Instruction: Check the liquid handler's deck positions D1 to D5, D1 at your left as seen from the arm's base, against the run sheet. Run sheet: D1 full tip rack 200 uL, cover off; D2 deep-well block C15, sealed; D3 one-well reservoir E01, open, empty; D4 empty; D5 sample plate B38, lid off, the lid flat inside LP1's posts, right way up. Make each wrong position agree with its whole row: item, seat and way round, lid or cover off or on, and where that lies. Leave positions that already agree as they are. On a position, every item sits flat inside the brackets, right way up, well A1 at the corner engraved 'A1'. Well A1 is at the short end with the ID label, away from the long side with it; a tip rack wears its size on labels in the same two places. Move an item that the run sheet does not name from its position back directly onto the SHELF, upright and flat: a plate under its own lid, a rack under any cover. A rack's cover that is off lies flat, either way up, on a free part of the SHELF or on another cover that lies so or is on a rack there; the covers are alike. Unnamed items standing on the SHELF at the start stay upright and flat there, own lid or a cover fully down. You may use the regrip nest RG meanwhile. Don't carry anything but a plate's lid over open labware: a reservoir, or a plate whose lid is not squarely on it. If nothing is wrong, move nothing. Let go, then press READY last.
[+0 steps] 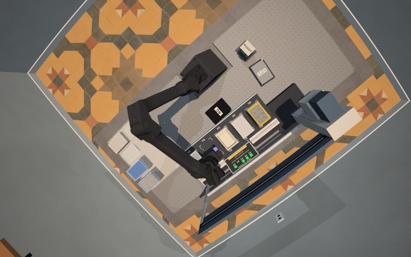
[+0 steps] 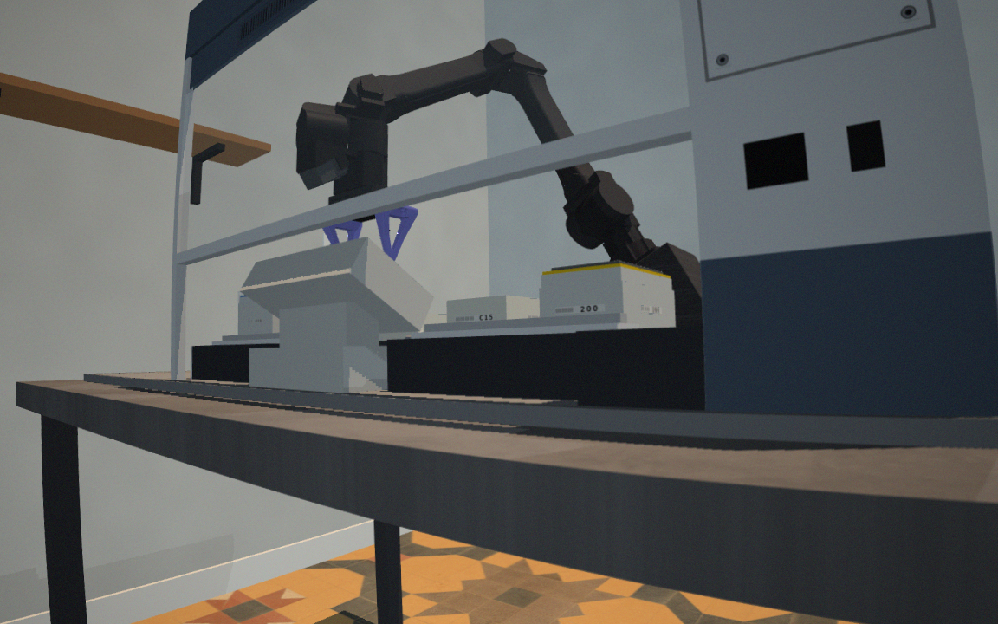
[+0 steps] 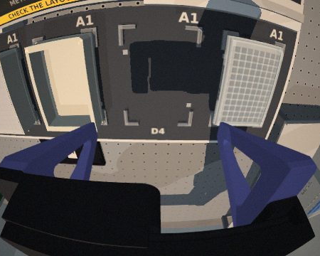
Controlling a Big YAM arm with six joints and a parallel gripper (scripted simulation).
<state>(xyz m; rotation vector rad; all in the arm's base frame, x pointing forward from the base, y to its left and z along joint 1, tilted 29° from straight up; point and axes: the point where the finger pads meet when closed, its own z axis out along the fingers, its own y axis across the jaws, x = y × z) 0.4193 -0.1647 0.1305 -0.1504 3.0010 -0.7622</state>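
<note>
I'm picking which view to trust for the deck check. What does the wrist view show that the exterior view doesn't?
Only the wrist view shows position D4 bare inside its brackets, and the engraved A1 corners. Only the exterior view shows side labels: C15 on the block, 200 on the tip rack. Both show the hand open, holding nothing, above the deck.

Along the deck (image 1: 266, 104) you have the tip rack (image 1: 258, 114) at D1, the deep-well block (image 1: 242, 125) beside it at D2, then the reservoir (image 1: 226, 138) at D3, the bare D4 brackets (image 3: 157, 76) and the sample plate (image 3: 247, 81) at D5, partly under the arm in the top view. The gripper (image 3: 156, 147) hangs above the deck's near edge before D4, the reservoir to its left and the plate to its right. Behind the deck you find the RG nest (image 1: 218, 110); LP1 (image 1: 261, 72) and the READY button (image 1: 245, 50) lie near the D1 end, and the SHELF (image 1: 156, 153) with four items lies past D5.
</note>
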